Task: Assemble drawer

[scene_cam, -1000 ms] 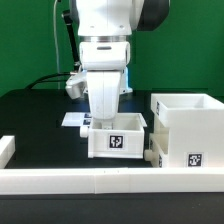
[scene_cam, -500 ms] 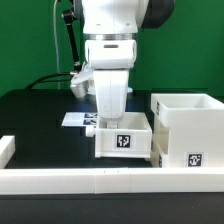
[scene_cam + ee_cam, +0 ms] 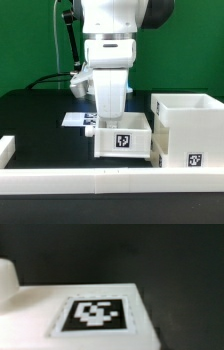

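The small white plastic drawer box with a black marker tag (image 3: 122, 140) stands on the black tabletop (image 3: 40, 125) just beside the larger white open-topped drawer housing (image 3: 187, 128); it looks light, stiff and smooth, best taken by a thin wall, and the hand (image 3: 108, 120) reaches into it, its fingers clamped on the box.

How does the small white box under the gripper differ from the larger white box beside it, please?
The small box is lower and narrower than the large box. The small box sits under the arm; the large box stands free at the exterior view's right. Both are white, open-topped and carry a marker tag in front.
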Motion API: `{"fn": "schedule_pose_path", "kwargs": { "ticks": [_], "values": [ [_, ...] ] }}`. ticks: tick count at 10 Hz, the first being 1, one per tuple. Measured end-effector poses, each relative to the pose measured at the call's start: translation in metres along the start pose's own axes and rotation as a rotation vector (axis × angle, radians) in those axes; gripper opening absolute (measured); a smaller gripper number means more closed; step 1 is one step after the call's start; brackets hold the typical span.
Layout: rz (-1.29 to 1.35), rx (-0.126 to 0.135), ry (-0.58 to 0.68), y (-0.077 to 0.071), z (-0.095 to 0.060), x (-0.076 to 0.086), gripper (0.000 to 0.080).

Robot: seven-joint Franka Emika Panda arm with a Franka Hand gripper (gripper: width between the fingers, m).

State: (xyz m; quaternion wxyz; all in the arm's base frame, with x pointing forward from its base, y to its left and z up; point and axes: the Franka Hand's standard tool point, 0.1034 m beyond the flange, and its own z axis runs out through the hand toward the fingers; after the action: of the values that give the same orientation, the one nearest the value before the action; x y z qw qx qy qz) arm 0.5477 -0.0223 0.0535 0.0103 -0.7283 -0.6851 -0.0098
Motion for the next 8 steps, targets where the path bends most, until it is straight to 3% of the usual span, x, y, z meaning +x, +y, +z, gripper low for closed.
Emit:
{"fn": "schedule_pose_path", "kwargs": {
  "ticks": [4,5,8],
  "values": [
    [-0.023,0.011,0.000,-0.0016,0.0008,0.0123,0.0044],
    [-0.022,-0.006,0.004,-0.0009,0.0015,0.0122,0.0044],
    [-0.021,-0.001,0.003,-0.0021,0.0024,0.0117,0.0044]
  ]
}}
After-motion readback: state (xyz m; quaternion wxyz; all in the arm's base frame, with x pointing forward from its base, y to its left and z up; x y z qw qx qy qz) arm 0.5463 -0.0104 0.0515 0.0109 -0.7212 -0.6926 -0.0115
